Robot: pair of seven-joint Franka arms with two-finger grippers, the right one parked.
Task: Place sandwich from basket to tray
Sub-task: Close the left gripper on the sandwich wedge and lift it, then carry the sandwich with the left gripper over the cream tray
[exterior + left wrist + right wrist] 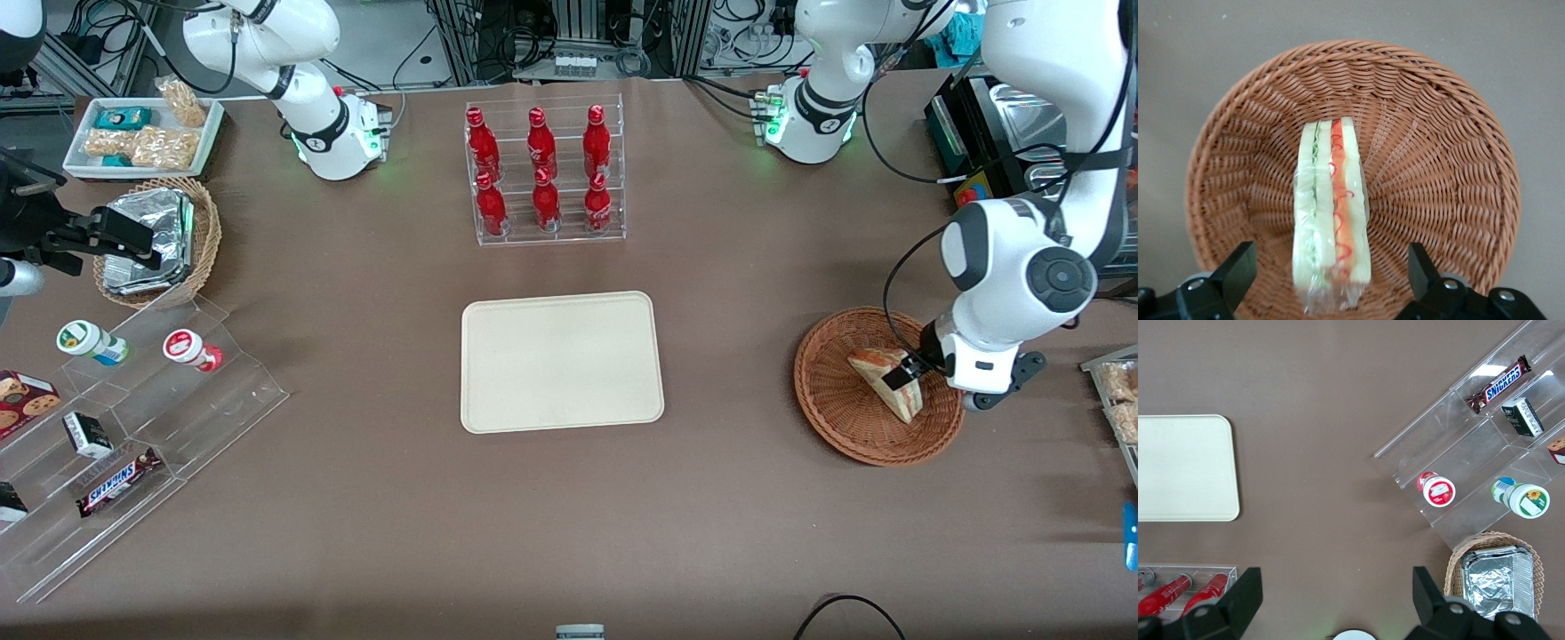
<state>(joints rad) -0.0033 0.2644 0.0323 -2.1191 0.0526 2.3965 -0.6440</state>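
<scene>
The pincer was moving well above the basket, its two fingers spread wide on either side of the sandwich and touching neither face of it. Only the finger ends were seen in the wrist view; in the front view the pincer was largely hidden by the arm's wrist. The sandwich lay inside the basket directly beneath the pincer, cut side up, its red and green layers visible through the wrap. The tray was found well apart from the pincer, toward the middle of the worktop.
</scene>
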